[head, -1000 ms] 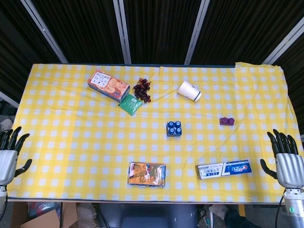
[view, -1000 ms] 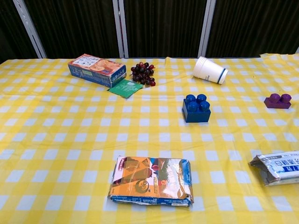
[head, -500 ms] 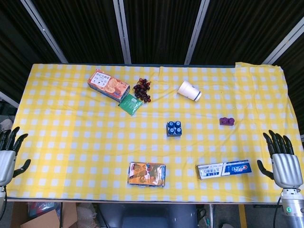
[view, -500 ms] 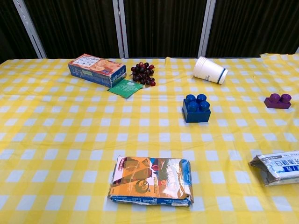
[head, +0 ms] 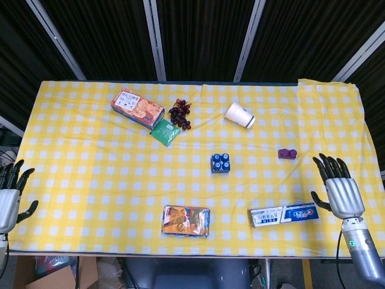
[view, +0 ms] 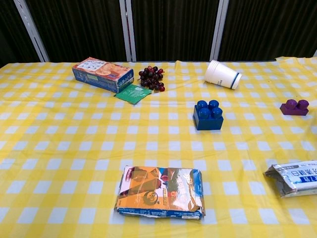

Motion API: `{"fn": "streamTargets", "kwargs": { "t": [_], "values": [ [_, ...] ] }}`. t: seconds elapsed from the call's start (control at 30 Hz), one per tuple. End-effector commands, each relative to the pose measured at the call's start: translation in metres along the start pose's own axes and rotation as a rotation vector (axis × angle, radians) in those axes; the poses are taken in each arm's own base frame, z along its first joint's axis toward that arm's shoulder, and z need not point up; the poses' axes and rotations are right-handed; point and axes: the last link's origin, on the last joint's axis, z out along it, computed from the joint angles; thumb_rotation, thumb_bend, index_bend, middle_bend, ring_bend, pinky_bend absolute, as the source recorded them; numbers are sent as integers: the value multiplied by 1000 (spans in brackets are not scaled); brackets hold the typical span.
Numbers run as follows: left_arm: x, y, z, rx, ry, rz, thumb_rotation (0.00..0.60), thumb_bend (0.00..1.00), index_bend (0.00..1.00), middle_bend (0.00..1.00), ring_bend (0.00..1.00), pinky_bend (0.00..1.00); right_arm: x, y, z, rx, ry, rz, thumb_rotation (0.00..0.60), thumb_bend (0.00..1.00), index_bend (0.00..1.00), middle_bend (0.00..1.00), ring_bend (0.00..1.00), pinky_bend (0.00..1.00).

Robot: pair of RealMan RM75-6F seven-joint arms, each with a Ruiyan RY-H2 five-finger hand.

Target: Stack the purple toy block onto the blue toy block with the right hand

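Purple toy block (head: 287,154) lies right of blue toy block (head: 221,163), apparently apart.

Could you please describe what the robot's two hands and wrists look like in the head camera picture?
The right robot hand has a pale silver-grey, ribbed palm plate with slim black fingers and a black thumb. Below it sits a grey cylindrical wrist bearing a small green light, with a thin dark cable beside it. The left robot hand, partly cut off by the picture's edge, looks the same: silver-grey body, black fingers.

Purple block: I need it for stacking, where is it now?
In the head view the purple block sits on the table's right side, right of the blue block, just beyond the open right robot hand.
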Motion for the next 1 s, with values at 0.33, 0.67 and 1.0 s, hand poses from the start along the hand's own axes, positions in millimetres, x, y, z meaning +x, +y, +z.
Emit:
{"fn": "streamTargets", "kwargs": {
  "t": [0.33, 0.67, 1.0],
  "values": [
    [-6, 0, 5, 31, -14, 33, 600, 305, 152, 0, 0, 57, 18, -17, 117, -28, -106, 54, 600, 393, 86, 0, 0, 0],
    [-13, 3, 9, 42, -37, 54, 600, 305, 152, 0, 0, 57, -12, -12, 142, -72, -188, 57, 600, 393, 157, 0, 0, 0],
    [-19, 6, 13, 45, -56, 74, 600, 305, 152, 0, 0, 57, -44, -5, 149, -96, -253, 48, 600, 393, 245, 0, 0, 0]
  ]
}}
